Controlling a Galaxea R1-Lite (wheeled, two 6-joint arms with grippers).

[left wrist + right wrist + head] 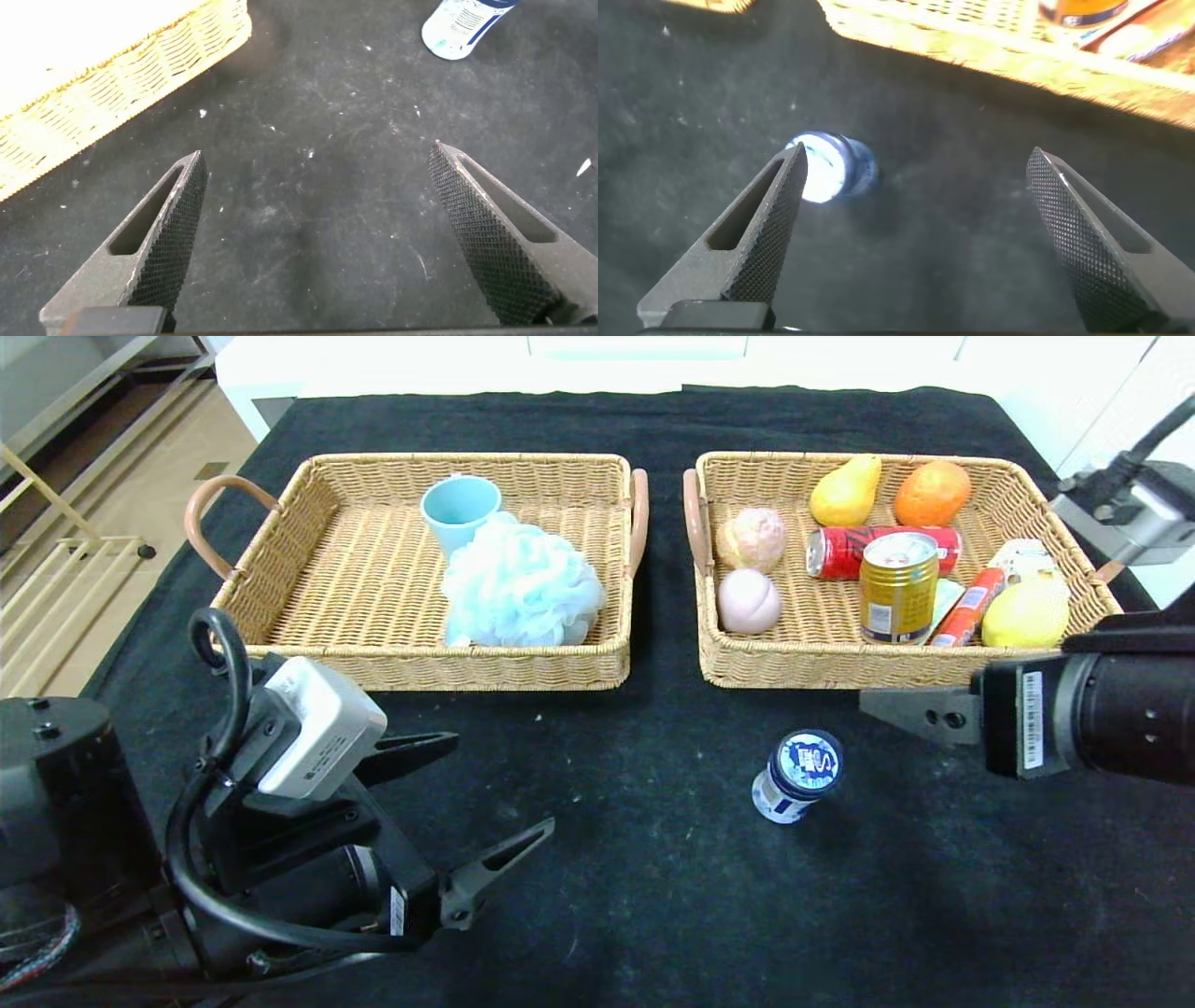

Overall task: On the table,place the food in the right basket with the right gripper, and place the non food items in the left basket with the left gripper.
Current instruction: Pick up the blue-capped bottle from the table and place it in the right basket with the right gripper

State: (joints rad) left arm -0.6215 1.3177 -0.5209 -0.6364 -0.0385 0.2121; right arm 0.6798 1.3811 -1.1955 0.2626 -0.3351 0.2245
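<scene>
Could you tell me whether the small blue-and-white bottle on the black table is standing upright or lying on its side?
Upright: in the head view the small blue-and-white bottle shows its round cap facing up, its body below it, alone on the black table.

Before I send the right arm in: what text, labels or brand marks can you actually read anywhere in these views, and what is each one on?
"S": large letter on the lid of the small blue-and-white bottle standing on the table.
Red can in the right basket: dark lettering, unreadable.
Gold can: label print too small.
Red sausage pack: unreadable.
Barcode sticker on the right arm: too small.
</scene>
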